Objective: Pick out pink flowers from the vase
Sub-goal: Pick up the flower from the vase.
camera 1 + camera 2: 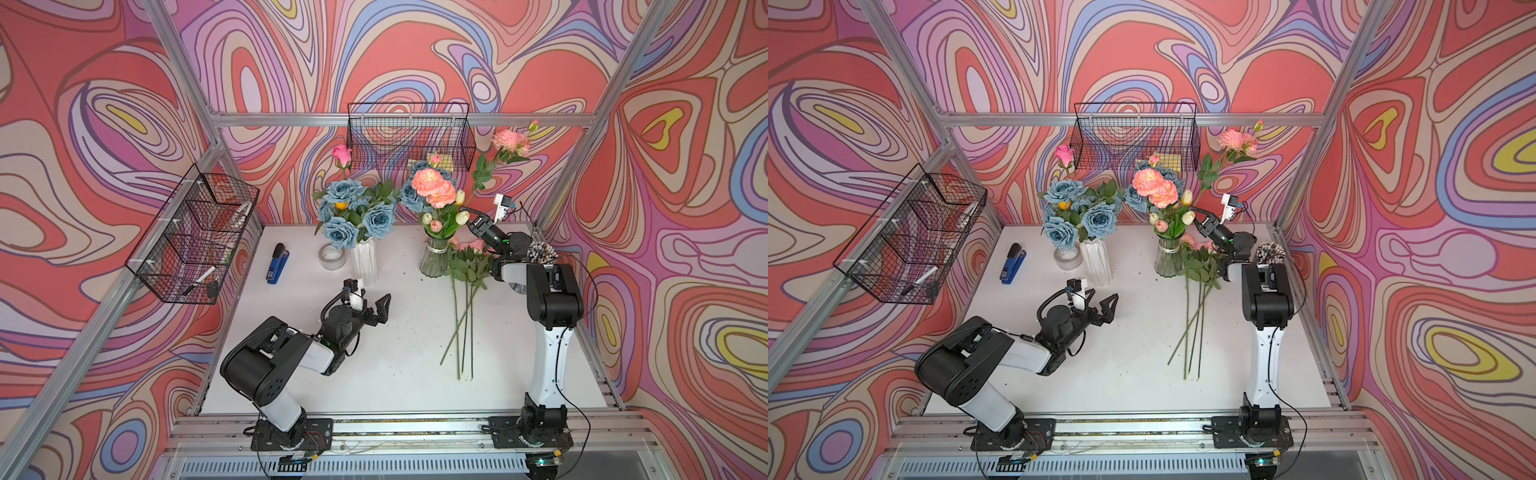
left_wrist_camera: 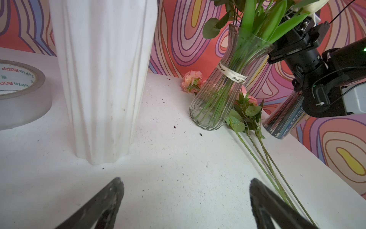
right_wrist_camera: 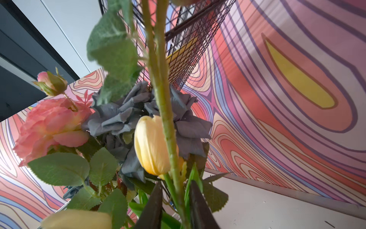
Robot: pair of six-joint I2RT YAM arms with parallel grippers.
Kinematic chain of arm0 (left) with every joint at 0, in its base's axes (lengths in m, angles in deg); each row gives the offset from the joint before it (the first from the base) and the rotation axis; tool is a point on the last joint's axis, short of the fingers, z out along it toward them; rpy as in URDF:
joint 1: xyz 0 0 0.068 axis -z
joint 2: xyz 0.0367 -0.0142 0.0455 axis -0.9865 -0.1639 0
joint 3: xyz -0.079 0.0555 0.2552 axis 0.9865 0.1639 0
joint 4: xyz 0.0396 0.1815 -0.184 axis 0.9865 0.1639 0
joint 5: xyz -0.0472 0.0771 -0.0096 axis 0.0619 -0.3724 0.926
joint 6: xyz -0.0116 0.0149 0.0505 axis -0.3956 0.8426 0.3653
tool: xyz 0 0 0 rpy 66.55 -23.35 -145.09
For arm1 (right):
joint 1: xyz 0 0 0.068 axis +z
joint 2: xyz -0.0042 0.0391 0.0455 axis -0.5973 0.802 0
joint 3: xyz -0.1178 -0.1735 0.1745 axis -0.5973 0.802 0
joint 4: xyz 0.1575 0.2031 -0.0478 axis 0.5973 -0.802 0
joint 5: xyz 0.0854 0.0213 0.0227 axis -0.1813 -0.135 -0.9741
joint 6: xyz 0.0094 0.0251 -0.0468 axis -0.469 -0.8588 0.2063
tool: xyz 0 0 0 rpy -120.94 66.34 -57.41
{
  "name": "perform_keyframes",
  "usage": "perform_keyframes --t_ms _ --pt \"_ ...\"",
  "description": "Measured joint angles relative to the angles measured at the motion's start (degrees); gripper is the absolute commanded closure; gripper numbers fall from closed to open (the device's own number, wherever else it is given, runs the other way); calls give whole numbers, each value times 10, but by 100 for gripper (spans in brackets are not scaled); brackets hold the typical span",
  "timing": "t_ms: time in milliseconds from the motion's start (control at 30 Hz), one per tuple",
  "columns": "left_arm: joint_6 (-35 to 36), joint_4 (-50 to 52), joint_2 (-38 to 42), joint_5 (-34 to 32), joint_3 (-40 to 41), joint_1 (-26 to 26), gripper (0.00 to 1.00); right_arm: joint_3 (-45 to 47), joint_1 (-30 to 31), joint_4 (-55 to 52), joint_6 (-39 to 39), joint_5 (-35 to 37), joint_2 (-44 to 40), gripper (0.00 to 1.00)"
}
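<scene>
Step in hand: getting a grip on the next pink stem. The right gripper (image 1: pixel 473 214) sits just above the mouth of the glass vase (image 1: pixel 434 259), on the right arm's side of it. Its jaws are drawn close on either side of the stem (image 3: pixel 167 123) of the tall pink sprig (image 1: pixel 509 141). The right wrist view shows the stem running between the fingertips with slim gaps, so I cannot tell if it is pinched. The left gripper (image 1: pixel 376 309) hangs low over the desk (image 1: pixel 374 374) in front of the white vase, well apart from the glass one, jaws wide apart, holding nothing.

Tall pink sprig: foot in the glass vase, long axis leaning up and away from the vase toward the right arm's side and the back wall. Its bloom and a small bud are at the high end, far above the rim. Peach-pink blooms (image 1: pixel 432 189) stand over the vase among blue roses (image 1: pixel 409 195) and a tulip (image 3: pixel 152 146). Four pink flowers (image 1: pixel 467 266) lie flat on the desk just beside the vase on the right arm's side, heads by its base, stems pointing away toward the desk's front edge.

Next, my guess: finish the squeeze, then draw along the stem's lean, not sideways. Leaves and the tulip crowd the grip, so the pull could drag them out or tip the vase. Then lay the sprig with the four.
</scene>
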Motion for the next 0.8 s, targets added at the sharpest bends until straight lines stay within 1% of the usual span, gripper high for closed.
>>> perform_keyframes --t_ms 100,167,300,433,600,800 --pt "0 1 0 0 0 0 0 -5 3 0 0 -1 3 93" --pt "0 2 0 0 0 0 0 -7 3 0 -1 0 4 100" --pt "1 5 2 1 0 0 0 -7 1 -8 0 -1 4 100" --pt "3 12 13 3 0 0 0 -7 0 -46 26 -5 -6 100" --pt "5 12 23 7 0 0 0 -5 0 -162 108 -14 -64 100" --pt "5 15 28 13 0 0 0 -5 1 -315 243 -10 -170 100"
